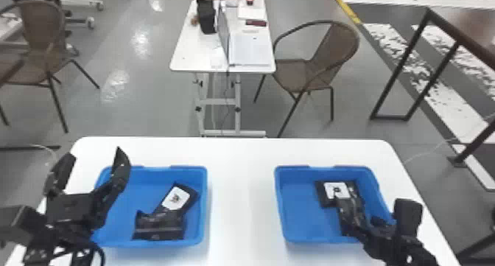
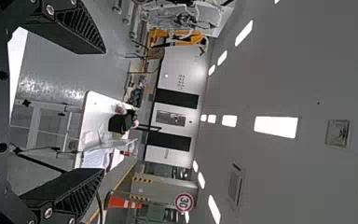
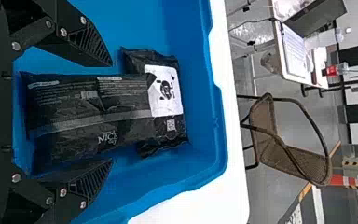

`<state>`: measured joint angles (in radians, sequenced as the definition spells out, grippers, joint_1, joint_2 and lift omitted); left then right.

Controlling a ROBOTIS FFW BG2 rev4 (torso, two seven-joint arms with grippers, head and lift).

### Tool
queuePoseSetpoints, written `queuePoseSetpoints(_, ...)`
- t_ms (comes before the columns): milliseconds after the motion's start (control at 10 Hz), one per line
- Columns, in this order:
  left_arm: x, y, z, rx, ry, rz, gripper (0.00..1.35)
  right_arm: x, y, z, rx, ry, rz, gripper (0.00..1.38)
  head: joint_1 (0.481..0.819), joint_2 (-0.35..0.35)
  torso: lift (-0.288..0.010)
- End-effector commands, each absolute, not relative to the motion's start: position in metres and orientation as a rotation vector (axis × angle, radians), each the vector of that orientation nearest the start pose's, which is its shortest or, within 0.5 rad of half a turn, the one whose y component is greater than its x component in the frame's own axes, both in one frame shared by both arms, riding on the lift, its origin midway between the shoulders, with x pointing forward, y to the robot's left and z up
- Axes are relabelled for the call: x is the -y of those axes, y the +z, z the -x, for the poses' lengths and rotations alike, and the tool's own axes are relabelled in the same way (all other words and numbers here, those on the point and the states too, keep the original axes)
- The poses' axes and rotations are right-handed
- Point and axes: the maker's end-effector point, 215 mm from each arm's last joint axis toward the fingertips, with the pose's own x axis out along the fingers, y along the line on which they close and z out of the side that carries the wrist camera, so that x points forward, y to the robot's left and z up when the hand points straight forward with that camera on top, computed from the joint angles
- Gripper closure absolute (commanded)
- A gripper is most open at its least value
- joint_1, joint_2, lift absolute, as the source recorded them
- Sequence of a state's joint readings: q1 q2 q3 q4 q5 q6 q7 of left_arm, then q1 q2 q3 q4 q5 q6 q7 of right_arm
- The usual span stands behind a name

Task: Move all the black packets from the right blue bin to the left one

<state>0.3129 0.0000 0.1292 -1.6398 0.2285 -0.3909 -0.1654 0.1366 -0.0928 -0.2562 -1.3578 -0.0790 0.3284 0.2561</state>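
Broadly, the white table [image 1: 241, 195] leaves a wide strip between the left blue bin [image 1: 205, 206] and the right blue bin [image 1: 280, 210], with another behind both to its far edge; the left end effector [image 1: 94, 153], fingers spread around nothing, hangs by the left bin's left edge; the right end effector [image 1: 350, 210] is in the right bin, its parted fingers flanking the upper black packet [image 3: 88, 116], which overlaps a labelled black packet [image 3: 165, 91] near the far edge; two black packets [image 1: 176, 199] lie toward the left bin's near and right edges.
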Motion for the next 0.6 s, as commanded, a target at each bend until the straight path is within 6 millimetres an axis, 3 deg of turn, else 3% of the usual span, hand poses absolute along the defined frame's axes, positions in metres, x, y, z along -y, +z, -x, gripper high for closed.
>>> queuePoseSetpoints(0,-0.292,-0.349,-0.477,0.174,0.028,0.156,0.13,0.353,-0.602,-0.456,-0.646,-0.029,-0.127,0.33,0.695,-0.073,0.0)
queuePoseSetpoints(500,-0.291,-0.349,-0.477,0.176,0.027,0.158,0.13,0.353,-0.613,-0.458,-0.675,-0.031,-0.126,0.34,0.695,-0.072,0.0)
